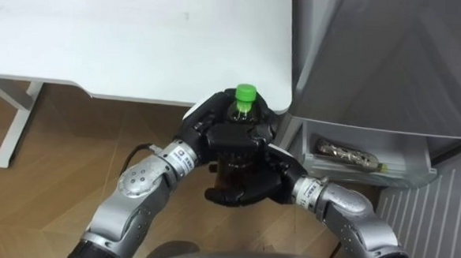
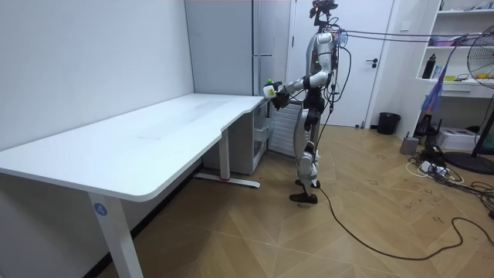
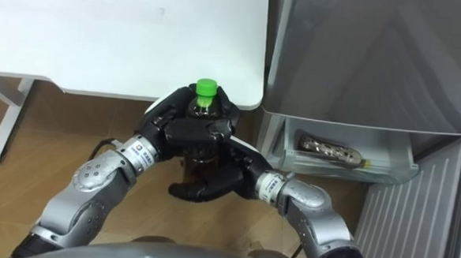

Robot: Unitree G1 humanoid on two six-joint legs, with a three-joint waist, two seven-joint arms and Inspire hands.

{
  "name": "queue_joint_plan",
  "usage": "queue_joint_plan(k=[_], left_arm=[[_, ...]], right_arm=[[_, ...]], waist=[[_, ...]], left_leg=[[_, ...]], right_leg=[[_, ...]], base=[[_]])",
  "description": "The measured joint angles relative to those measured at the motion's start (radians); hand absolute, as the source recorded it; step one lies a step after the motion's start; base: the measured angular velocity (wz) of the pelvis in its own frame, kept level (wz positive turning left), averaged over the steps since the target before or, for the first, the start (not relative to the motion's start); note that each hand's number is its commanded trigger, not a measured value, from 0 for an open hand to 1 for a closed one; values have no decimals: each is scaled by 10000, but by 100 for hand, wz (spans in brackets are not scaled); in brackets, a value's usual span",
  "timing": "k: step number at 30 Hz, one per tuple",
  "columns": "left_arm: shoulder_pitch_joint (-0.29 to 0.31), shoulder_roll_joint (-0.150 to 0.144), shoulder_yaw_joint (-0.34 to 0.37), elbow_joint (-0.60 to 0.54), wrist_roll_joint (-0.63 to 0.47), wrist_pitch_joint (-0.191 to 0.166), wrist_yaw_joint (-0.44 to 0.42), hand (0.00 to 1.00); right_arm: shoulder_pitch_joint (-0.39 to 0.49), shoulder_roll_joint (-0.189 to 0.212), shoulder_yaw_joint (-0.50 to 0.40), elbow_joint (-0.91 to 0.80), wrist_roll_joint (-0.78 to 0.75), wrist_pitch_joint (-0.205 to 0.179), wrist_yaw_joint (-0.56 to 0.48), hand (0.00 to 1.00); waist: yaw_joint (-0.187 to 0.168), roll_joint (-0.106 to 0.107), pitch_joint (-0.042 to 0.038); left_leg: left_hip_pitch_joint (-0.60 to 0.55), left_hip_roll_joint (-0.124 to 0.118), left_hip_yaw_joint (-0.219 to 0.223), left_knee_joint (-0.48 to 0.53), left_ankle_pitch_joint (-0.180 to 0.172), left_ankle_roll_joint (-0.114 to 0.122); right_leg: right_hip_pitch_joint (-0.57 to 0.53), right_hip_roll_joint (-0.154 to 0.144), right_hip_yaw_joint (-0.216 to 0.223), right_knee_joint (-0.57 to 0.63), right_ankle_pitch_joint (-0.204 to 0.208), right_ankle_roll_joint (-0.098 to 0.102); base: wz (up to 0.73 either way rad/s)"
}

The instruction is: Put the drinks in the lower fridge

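Green-capped bottle (image 1: 244,102) upright, left hand (image 1: 215,127) clamped round body, right hand (image 1: 247,189) open beside lower body; open fridge drawer (image 1: 409,162) just right (right arm nearer).

The robot stands upright on the wooden floor (image 2: 231,224) at the far end of a long white desk (image 2: 154,135), facing the room view's left; its hands (image 2: 278,93) are raised together before its chest, one closed about a small bottle (image 2: 269,88) with a green top, held just past the desk's far corner; a tall grey fridge (image 2: 228,46) rises behind the desk, and low on its front a pale drawer (image 2: 262,131) juts out; behind the robot is a white door (image 2: 347,62), with a dark bin (image 2: 388,122) near it; at the room view's right stand a fan (image 2: 482,62) and white shelves (image 2: 455,46), with loose cables (image 2: 444,171) lying on the floor.
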Motion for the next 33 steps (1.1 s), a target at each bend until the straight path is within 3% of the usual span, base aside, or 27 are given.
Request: queue_joint_plan(k=[7, 18, 19, 20, 21, 22, 33], left_arm=[[1, 19, -88, 3, -51, 12, -142, 100], [-6, -56, -36, 1, -460, 8, -101, 100], [-6, -57, -34, 1, -459, 8, -101, 74], [-6, -61, -33, 1, -458, 7, -100, 58], [-6, -64, -31, 1, -458, 7, -100, 7], [-6, -65, -29, 1, -458, 7, -100, 0], [-13, -135, 47, -3, -430, -215, -70, 0]], right_arm=[[-4, -246, 225, 4, 299, 21, 87, 100], [-4, -274, 235, 1, 401, -149, 102, 100], [-4, -274, 236, 1, 404, -148, 102, 100], [-4, -274, 236, 1, 405, -148, 102, 100], [-4, -273, 232, 2, 405, -148, 102, 100], [-4, -273, 227, 2, 405, -148, 102, 100], [21, -283, 243, 8, 738, -139, 129, 100]], waist=[[26, -7, -5], [20, -24, -16], [22, -24, -16], [22, -23, -16], [22, -23, -16], [22, -23, -16], [23, -33, -21]], left_leg=[[-85, 2, 29, 15, 1, 0], [-78, 2, 7, 9, 0, 0], [-78, 2, 7, 9, 0, 0], [-77, 2, 6, 10, 0, 0], [-78, 2, -1, 11, 0, 0], [-78, 2, -3, 11, 0, 0], [-191, 1, 44, 31, 1, 0]], right_leg=[[-126, 5, 35, 21, 2, -3], [-138, 7, 72, 15, 3, -2], [-137, 7, 72, 15, 3, -2], [-136, 7, 72, 15, 4, -2], [-137, 7, 72, 15, 4, -2], [-137, 7, 72, 15, 4, -2], [-246, 8, 71, 17, 9, -6]], base=[[-1], [-1], [0], [0], [0], [0], [0]])
